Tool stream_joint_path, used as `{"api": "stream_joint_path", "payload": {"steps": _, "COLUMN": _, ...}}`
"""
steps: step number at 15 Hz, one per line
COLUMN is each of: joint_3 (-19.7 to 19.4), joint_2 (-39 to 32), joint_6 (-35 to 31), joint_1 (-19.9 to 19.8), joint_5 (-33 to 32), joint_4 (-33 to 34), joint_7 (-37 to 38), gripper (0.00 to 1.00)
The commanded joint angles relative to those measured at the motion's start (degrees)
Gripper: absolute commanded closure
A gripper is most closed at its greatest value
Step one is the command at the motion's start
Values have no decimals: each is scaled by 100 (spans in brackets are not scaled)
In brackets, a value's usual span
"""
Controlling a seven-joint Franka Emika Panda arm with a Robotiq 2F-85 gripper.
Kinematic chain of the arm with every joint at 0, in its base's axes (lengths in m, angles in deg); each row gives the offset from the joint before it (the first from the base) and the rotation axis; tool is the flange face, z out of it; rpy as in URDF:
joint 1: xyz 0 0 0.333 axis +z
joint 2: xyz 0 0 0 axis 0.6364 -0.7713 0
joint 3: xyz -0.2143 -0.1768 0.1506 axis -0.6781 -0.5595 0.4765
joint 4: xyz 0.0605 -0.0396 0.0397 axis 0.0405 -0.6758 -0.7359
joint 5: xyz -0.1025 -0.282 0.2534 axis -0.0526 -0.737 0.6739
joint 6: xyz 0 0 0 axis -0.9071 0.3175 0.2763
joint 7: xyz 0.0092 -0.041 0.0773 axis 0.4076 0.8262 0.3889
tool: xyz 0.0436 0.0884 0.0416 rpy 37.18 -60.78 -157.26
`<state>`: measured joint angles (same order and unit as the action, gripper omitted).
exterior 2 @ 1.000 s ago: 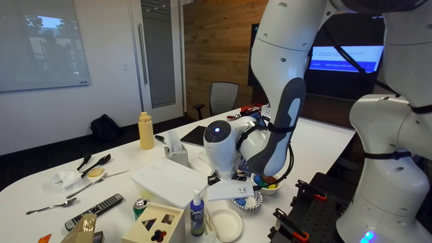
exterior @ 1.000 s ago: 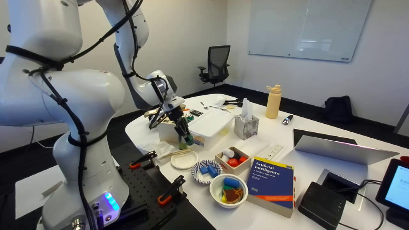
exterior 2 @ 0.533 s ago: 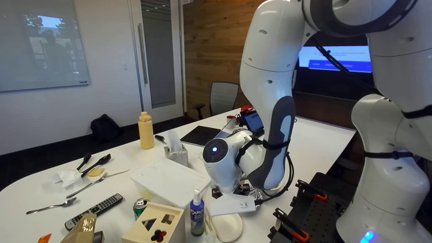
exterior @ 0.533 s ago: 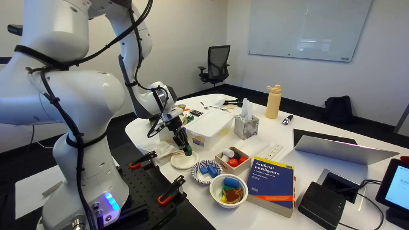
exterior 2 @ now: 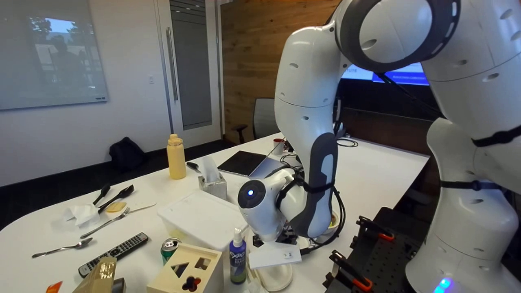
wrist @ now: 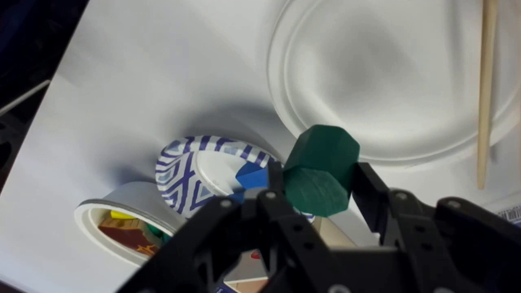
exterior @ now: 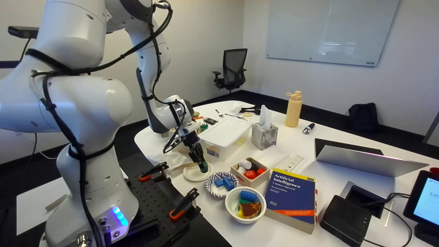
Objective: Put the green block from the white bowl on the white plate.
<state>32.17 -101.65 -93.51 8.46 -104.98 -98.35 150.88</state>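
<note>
My gripper (exterior: 201,164) is shut on a dark green, many-sided block (exterior: 204,168). In the wrist view the green block (wrist: 321,175) sits between both fingertips. The white plate (exterior: 189,176) lies flat below it. In an exterior view the block shows in front of the plate's right part; in the wrist view it overlaps the rim of the plate (wrist: 366,77). The block appears held above the plate, apart from it. The white bowl (exterior: 230,210) stands further along the table edge with blue, green, yellow and brown patterned pieces inside. In an exterior view (exterior 2: 273,238) the arm hides the fingertips and block.
A blue-and-white patterned bowl (exterior: 210,188) with blue blocks stands between plate and white bowl. Wooden chopsticks (wrist: 485,93) lie across the plate's edge. Nearby are a wooden box (exterior: 264,180) of red and white pieces, a lidded plastic bin (exterior: 226,132), and a spray bottle (exterior 2: 237,260).
My gripper has moved down with the green block, from beside the plastic bin to low over the plate. The bowls, plate and other objects have not moved.
</note>
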Motion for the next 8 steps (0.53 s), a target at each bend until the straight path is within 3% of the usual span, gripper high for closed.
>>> {"api": "stream_joint_path", "payload": {"steps": 1, "joint_3": 133, "joint_2": -155, "joint_6": 44, "joint_1": -187, "joint_5": 65, "joint_4": 214, "joint_7": -2, "gripper": 78}}
{"api": "stream_joint_path", "payload": {"steps": 2, "joint_3": 146, "joint_2": -180, "joint_6": 47, "joint_1": -222, "joint_5": 75, "joint_4": 243, "joint_7": -12, "gripper": 37}}
{"api": "stream_joint_path", "payload": {"steps": 7, "joint_3": 240, "joint_2": -192, "joint_6": 57, "joint_1": -374, "joint_5": 96, "joint_4": 265, "joint_7": -56, "gripper": 1}}
{"api": "stream_joint_path", "payload": {"steps": 8, "joint_3": 260, "joint_2": -190, "joint_6": 59, "joint_1": -397, "joint_5": 94, "joint_4": 266, "joint_7": -58, "gripper": 0}}
